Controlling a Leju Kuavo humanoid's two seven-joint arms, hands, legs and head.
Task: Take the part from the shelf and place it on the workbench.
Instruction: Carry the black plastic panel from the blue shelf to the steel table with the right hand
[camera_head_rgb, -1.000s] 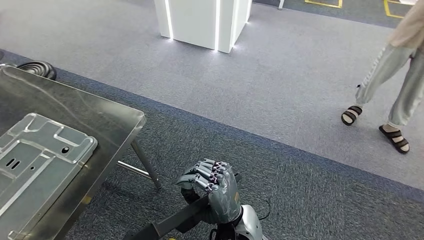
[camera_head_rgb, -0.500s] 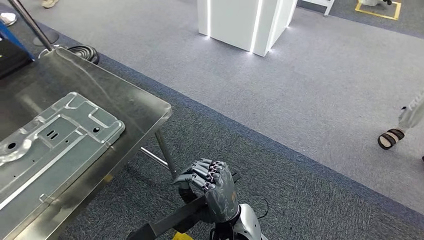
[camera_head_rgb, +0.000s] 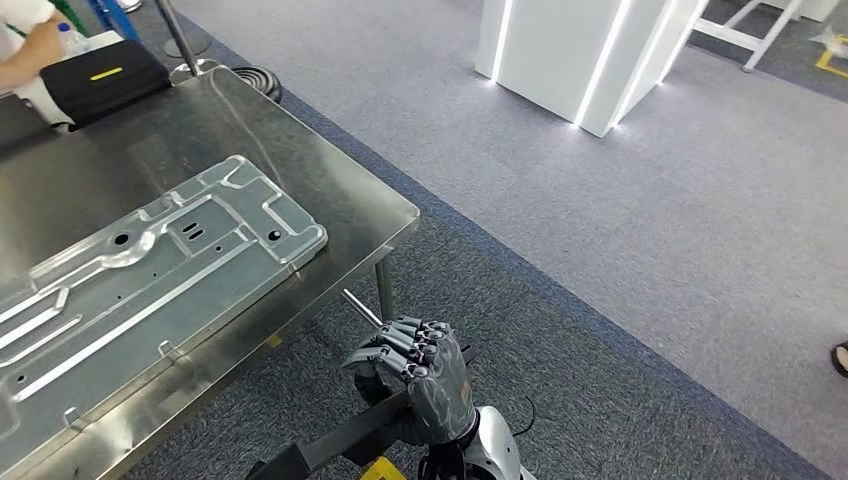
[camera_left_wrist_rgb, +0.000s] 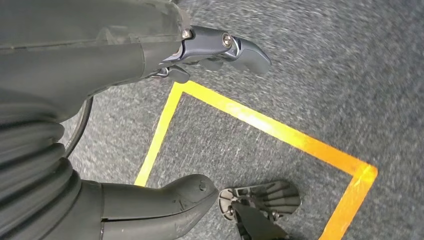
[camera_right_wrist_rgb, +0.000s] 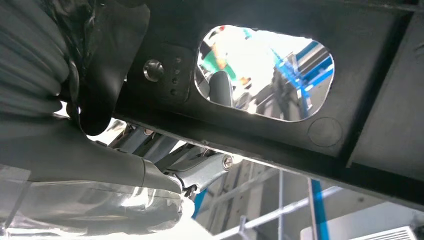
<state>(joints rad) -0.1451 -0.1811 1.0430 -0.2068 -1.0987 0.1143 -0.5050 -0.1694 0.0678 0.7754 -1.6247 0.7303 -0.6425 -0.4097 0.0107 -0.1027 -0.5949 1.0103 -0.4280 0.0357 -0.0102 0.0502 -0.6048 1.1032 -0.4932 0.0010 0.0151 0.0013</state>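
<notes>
Grey carpet underfoot (camera_head_rgb: 620, 230), in a darker band close in and a lighter one beyond, with a white pillar (camera_head_rgb: 590, 60) edged in lit strips at the far side. To the left, a steel workbench (camera_head_rgb: 340, 170) bearing a large stamped metal panel (camera_head_rgb: 150, 270) laid flat along its near edge. At the bench's far corner, a black case (camera_head_rgb: 100, 80) with a yellow mark, and a person's arm (camera_head_rgb: 30, 45) just beside it. Low in the head view, the right hand (camera_head_rgb: 425, 375) raised over the carpet, fingers curled tight round the end of a dark flat part (camera_head_rgb: 350, 440). Part held in the air, off the open end of the bench and apart from it, not resting on any surface. In the right wrist view, seen close against the right hand (camera_right_wrist_rgb: 100, 165) as a dark plate (camera_right_wrist_rgb: 370, 75) with a rounded cut-out (blue framing visible through the opening, too blurred to identify). Left hand (camera_left_wrist_rgb: 115, 55) hanging above carpet marked with a yellow tape line (camera_left_wrist_rgb: 280, 132), thumb and fingers spread well apart, nothing between them.
</notes>
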